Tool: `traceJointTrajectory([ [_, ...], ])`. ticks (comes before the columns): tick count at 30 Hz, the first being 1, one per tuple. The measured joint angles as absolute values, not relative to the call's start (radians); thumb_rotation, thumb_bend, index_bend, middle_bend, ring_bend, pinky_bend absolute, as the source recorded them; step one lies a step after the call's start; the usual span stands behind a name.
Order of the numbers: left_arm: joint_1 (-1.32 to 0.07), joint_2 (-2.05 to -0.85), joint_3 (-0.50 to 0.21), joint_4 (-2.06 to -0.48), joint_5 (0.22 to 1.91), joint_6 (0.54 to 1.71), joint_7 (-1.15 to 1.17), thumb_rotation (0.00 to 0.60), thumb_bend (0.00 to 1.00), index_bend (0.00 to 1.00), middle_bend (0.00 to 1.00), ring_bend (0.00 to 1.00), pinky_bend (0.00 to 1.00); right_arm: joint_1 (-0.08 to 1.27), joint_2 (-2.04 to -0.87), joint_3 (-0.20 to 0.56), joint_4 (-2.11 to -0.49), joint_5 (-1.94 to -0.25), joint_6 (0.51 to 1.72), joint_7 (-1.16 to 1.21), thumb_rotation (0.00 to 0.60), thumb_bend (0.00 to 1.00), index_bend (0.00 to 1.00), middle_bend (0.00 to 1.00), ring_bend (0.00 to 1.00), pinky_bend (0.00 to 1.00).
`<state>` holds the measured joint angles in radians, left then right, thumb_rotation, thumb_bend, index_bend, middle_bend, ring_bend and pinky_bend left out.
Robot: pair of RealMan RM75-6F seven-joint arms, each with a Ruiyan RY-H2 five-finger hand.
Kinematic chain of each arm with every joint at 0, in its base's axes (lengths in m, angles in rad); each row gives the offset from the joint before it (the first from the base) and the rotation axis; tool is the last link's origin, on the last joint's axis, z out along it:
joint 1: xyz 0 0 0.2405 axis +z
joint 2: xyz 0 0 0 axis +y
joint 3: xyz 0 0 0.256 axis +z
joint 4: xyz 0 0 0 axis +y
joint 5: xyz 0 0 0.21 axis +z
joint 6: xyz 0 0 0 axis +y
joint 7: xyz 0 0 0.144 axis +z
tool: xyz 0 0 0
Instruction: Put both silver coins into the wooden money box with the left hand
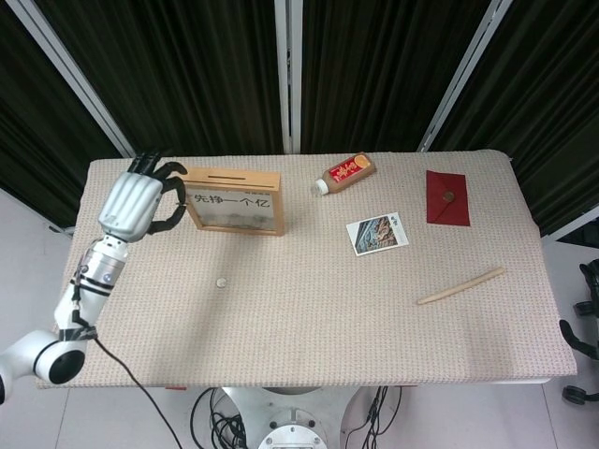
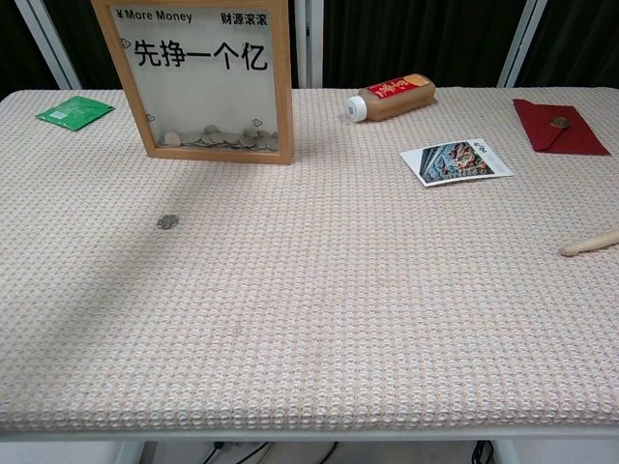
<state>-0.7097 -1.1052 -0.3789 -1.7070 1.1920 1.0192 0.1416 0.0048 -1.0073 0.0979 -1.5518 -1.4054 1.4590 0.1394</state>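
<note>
Overhead, the left robot hand (image 1: 140, 198) is raised at the upper left of the frame, just beside the left end of the wooden money box (image 1: 228, 200), fingers curled toward the box's top corner; whether a coin sits between the fingertips cannot be told at this size. The box stands upright on the bench (image 1: 309, 309), slot on its top edge, a layer of coins visible behind its clear front in the chest view. One silver coin (image 2: 168, 221) lies flat on the woven cover below the box, left of centre (apart from the hand and the box). A green packet (image 2: 74, 110) lies at the far left, a bottle (image 2: 392, 98) on its side at upper centre, a photo card (image 2: 457, 160) below it, a red envelope (image 2: 559, 126) at upper right, a wooden stick (image 1: 460, 285) at lower right.
</note>
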Motion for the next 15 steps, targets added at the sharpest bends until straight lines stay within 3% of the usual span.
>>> traceJointTrajectory([
  [7, -0.854, -1.122, -0.421, -1.649, 0.973, 0.834, 0.139, 0.6, 0.43, 0.62, 0.28, 0.08, 0.09, 0.003, -1.013, 0.091, -1.534, -1.401, 1.449, 0.156, 0.6, 0.25, 0.0, 0.0, 0.0, 0.0],
  [15, -0.964, -1.199, -0.431, -1.499, 0.828, 0.76, 0.14, 0.6, 0.43, 0.62, 0.28, 0.08, 0.08, 0.0, -1.014, 0.092, -1.503, -1.389, 1.439, 0.19, 0.6, 0.26, 0.0, 0.0, 0.0, 0.0],
])
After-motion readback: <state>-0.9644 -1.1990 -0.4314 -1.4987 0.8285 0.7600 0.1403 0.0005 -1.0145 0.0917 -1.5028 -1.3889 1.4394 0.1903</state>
